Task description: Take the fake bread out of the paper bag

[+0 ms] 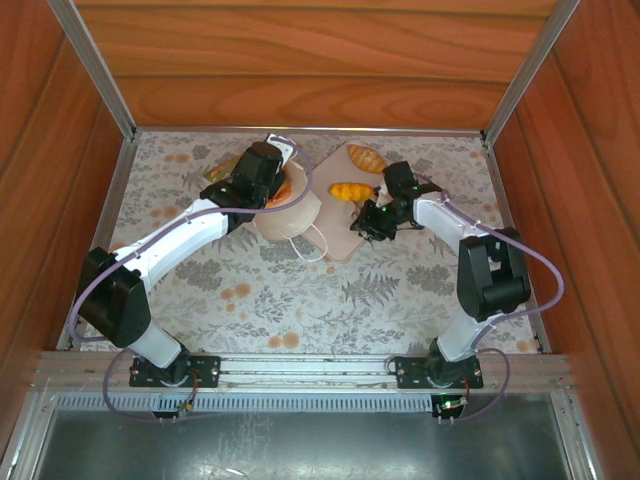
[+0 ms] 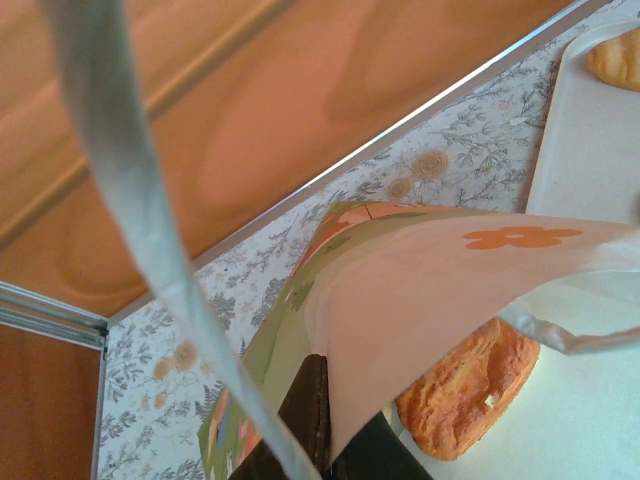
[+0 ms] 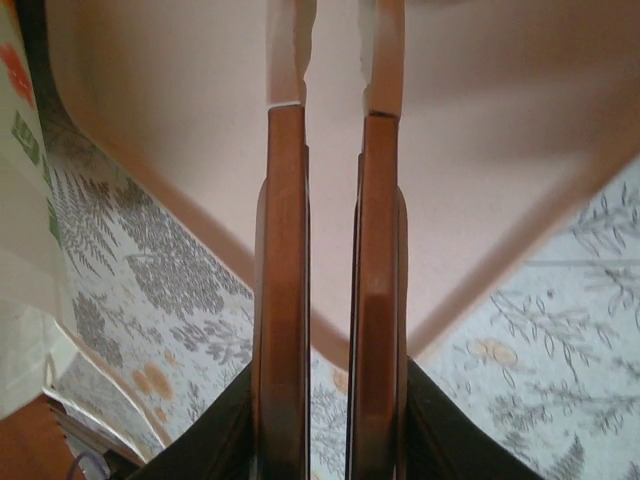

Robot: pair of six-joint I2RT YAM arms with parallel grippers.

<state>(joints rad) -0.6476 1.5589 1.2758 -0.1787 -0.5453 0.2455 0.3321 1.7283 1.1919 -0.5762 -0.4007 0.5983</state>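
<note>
The paper bag [image 1: 290,212] lies tipped on the floral table, its mouth held up by my left gripper [image 1: 270,190]. In the left wrist view the left gripper [image 2: 335,405] is shut on the bag's wall [image 2: 430,270], and a flaky golden pastry [image 2: 465,390] lies inside the bag. The cord handle [image 2: 130,200] hangs across the lens. Two pieces of fake bread sit on the pink tray [image 1: 335,235]: a long loaf [image 1: 366,157] and a yellow croissant [image 1: 350,190]. My right gripper [image 1: 370,226] hovers over the tray; its fingers [image 3: 285,250] stand slightly apart, holding nothing.
Wooden walls and metal rails [image 1: 300,130] close in the table at the back and sides. The bag's printed side [image 3: 20,250] is just left of the right gripper. The tray corner [image 2: 590,150] with a pastry [image 2: 615,60] is to the right of the bag.
</note>
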